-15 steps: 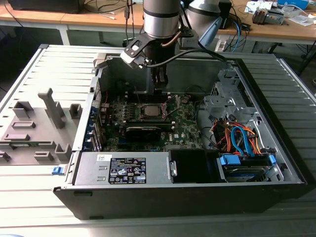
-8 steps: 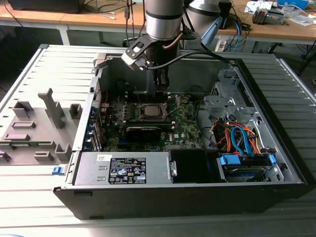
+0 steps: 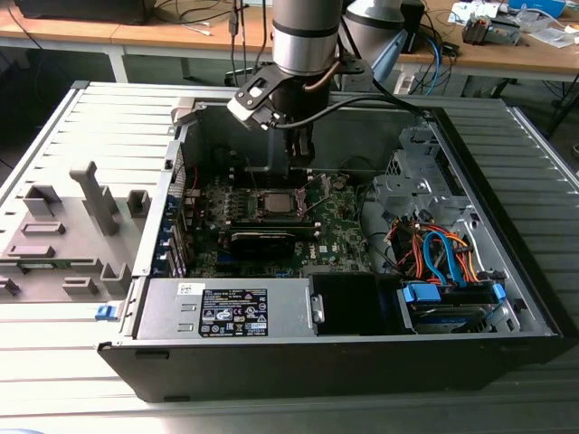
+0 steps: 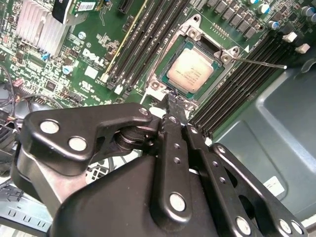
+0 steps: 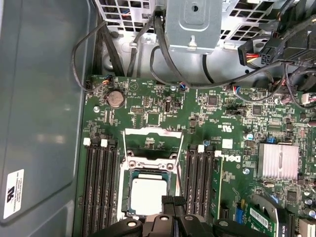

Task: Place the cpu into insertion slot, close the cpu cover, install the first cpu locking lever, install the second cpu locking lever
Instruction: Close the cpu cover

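— Well, where does the arm stand in the exterior view?
— Its gripper (image 3: 300, 161) hangs in the upper centre of the frame, inside the open computer case (image 3: 362, 371). It is just above the insertion slot (image 3: 274, 201) on the green motherboard (image 3: 339, 226).
— And in the second wrist view?
— The fingers (image 4: 170, 131) are clenched tip to tip, empty, with the tips close to the slot's rim. The cpu (image 4: 190, 70) lies flat in the slot, silver top up. A thin wire locking lever (image 4: 261, 62) juts from one corner of the slot.
— What does the first wrist view add?
— The cpu cover (image 5: 148, 131) stands raised off the slot, on the side away from the fingertips. The cpu sits uncovered beneath it, flanked by dark memory slots (image 5: 98, 187).
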